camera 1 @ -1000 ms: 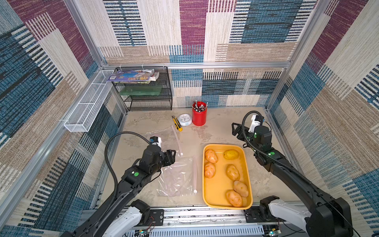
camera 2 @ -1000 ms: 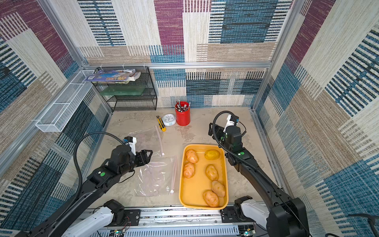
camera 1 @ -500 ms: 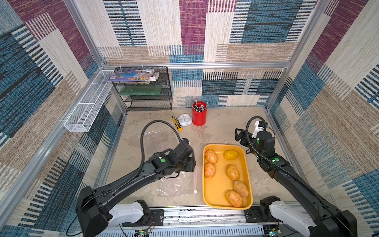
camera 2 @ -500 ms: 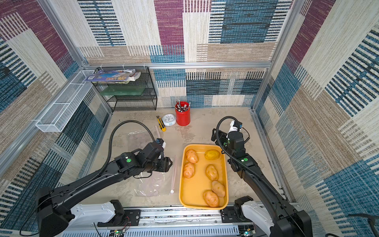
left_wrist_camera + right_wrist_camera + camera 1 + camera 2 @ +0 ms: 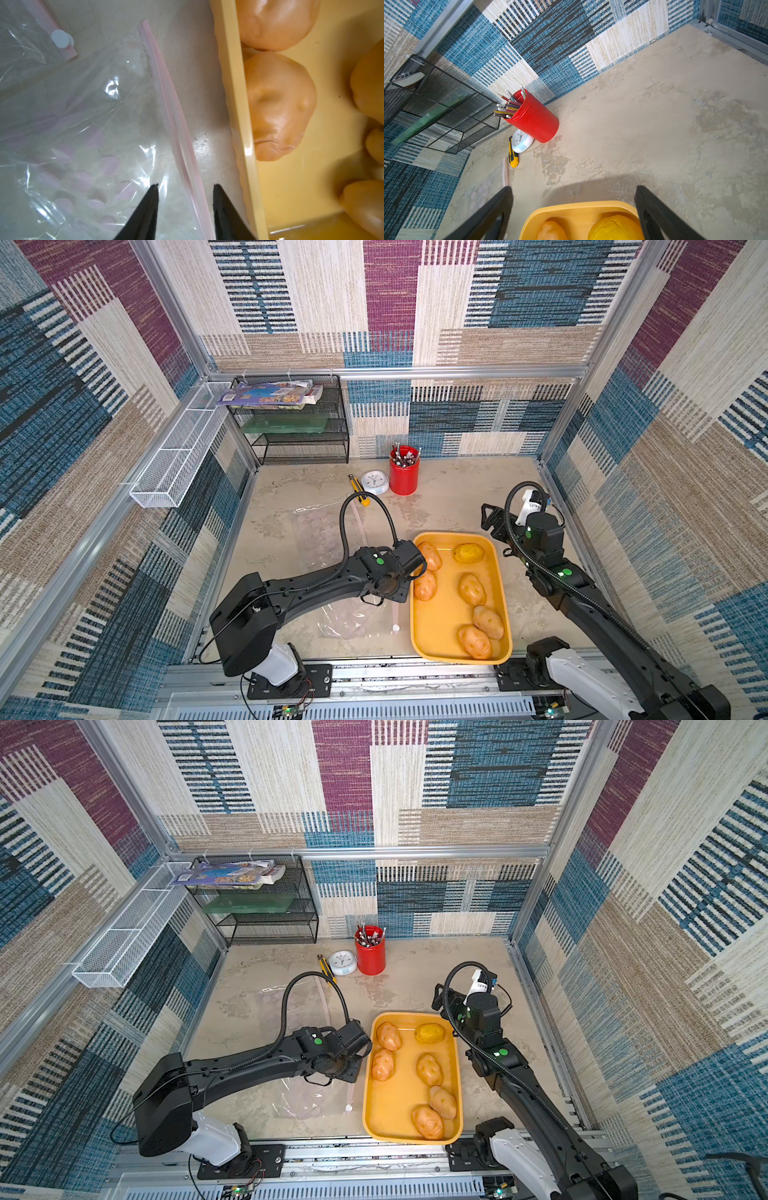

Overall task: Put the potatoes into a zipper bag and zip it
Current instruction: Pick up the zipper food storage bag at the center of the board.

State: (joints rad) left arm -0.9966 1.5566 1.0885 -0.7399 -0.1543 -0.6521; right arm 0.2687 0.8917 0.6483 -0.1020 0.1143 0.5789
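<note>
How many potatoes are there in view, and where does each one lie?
6, all on the yellow tray. Far end: tan potato, yellower potato. Middle: two potatoes. Near end: two potatoes. None looks hidden.

A narrow strip of table (image 5: 197,83) separates zipper bag (image 5: 93,135) from tray (image 5: 234,93).

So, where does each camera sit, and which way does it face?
Top views: high behind both arms, looking down on the yellow plastic tray of potatoes; both show.
Left wrist: behind left gripper, looking down on the clear zipper bag; fingertips show.
Right wrist: behind right gripper, facing the red pencil cup; fingertips show.
All share the tray.
</note>
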